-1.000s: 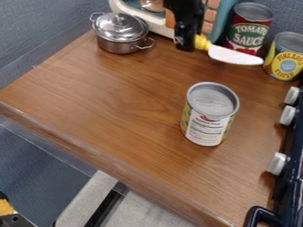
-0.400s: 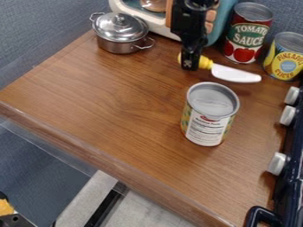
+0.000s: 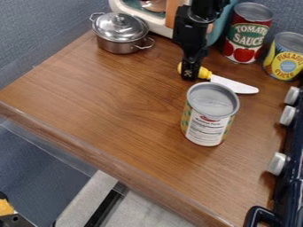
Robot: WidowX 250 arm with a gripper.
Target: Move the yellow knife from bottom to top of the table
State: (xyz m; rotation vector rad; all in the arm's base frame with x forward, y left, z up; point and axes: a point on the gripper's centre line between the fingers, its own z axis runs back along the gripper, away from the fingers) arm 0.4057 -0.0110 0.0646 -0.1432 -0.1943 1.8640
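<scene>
set-down looks in hand

at the upper part of the table (image 3: pixel 130 102), your gripper (image 3: pixel 188 78) hangs beyond the pineapple-side can (image 3: pixel 205 129), fingers closed on the yellow knife (image 3: pixel 235 86) by its handle (image 3: pixel 204 73). you likely need to settle it, release, lift clear.

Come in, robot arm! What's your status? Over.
Gripper closed on yellow handle of knife. Blade pointing to picture's right. Can close in front of blade, possible snag. Over.
</scene>
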